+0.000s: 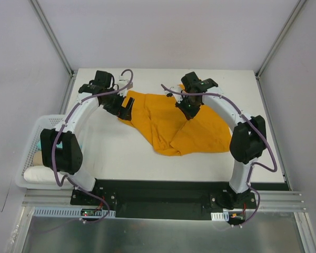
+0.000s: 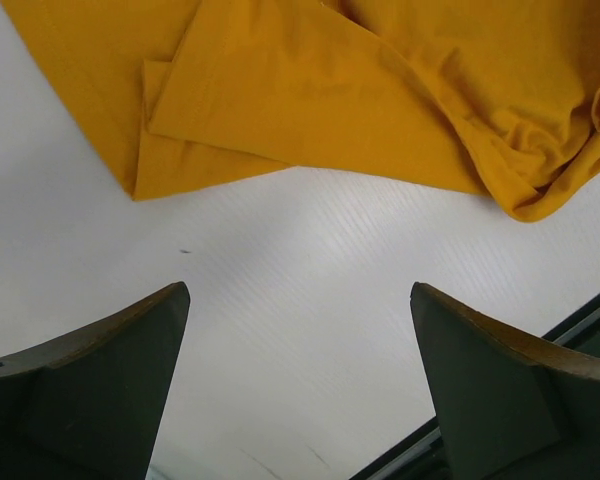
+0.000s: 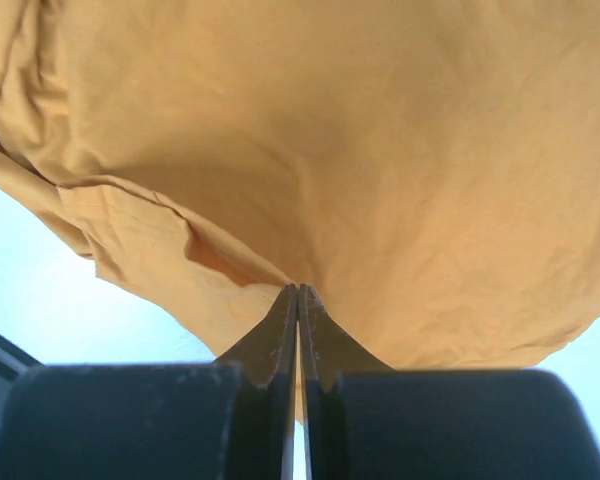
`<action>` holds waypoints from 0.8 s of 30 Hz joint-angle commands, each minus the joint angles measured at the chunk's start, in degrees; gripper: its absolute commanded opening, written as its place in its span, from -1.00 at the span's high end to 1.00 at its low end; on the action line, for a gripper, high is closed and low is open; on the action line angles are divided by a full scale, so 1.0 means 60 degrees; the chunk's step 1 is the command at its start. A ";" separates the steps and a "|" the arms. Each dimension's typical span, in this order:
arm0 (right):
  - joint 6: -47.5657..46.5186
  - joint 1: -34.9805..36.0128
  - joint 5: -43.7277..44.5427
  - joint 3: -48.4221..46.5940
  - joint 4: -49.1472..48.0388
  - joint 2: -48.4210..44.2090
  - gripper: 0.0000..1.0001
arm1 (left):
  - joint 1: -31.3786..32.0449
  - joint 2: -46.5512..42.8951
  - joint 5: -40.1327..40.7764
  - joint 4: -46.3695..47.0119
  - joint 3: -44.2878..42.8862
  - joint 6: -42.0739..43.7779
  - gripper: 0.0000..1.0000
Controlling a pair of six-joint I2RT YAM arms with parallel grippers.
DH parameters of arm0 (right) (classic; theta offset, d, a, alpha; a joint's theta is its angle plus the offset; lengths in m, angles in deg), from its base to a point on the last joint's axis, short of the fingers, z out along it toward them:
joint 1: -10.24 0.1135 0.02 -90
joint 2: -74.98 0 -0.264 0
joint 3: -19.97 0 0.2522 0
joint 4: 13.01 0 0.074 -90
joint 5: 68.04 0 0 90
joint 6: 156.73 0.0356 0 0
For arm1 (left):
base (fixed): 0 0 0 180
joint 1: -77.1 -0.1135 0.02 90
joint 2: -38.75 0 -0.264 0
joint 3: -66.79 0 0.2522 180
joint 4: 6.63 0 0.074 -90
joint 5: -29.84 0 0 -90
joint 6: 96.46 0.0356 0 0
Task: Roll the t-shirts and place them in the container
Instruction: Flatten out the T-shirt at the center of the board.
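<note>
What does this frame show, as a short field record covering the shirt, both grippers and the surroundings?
garment: mustard-orange fabric t-shirt, crumpled, partly folded over itself, not rolled
surface: white table
left gripper: open, over the shirt's left end, empty
right gripper: shut, pinching the shirt fabric
beside table: white plastic basket, on the left

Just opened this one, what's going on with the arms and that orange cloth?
Two robot arms are working on a mustard-orange t-shirt that lies crumpled on the white table and is not yet rolled. The right gripper is shut on a pinch of the shirt's fabric. The left gripper is open and holds nothing, hovering over the shirt's left end.
</note>
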 commanded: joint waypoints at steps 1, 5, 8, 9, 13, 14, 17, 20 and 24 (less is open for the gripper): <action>0.1575 -0.0382 -0.0062 0.0216 0.0335 -0.0693 0.99 | -0.0088 0.1204 0.0230 -0.0038 -0.1456 0.0807 -0.84; 0.2005 -0.1026 -0.0175 -0.0061 0.1153 -0.0752 0.99 | -0.0088 0.2813 -0.0122 -0.0053 -0.2921 0.0852 -0.76; 0.1962 -0.1568 -0.0235 -0.0238 0.1448 -0.1000 0.99 | -0.0073 0.3722 -0.0706 -0.0082 -0.3903 0.0925 -0.57; 0.1918 -0.1671 -0.0279 -0.0238 0.1478 -0.1117 0.99 | -0.0059 0.3900 -0.0911 -0.0097 -0.4297 0.0954 -0.53; 0.1771 -0.1950 -0.0308 -0.0194 0.1610 -0.1118 0.99 | 0.0248 0.4721 -0.1441 -0.0184 -0.5018 0.1246 -0.41; 0.1786 -0.1965 -0.0323 -0.0150 0.1610 -0.1104 0.99 | 0.0438 0.5013 -0.1368 -0.0214 -0.5121 0.1320 -0.41; 0.1801 -0.2009 -0.0440 -0.0004 0.1595 -0.1118 0.99 | 0.0629 0.5511 -0.1353 -0.0287 -0.5341 0.1379 -0.41; 0.1771 -0.1994 -0.0469 0.0114 0.1580 -0.1147 0.99 | 0.0820 0.5893 -0.1207 -0.0273 -0.5429 0.1437 -0.36; 0.1771 -0.2009 -0.0396 0.0216 0.1595 -0.1162 0.99 | 0.0952 0.6318 -0.0958 -0.0273 -0.5648 0.1366 -0.29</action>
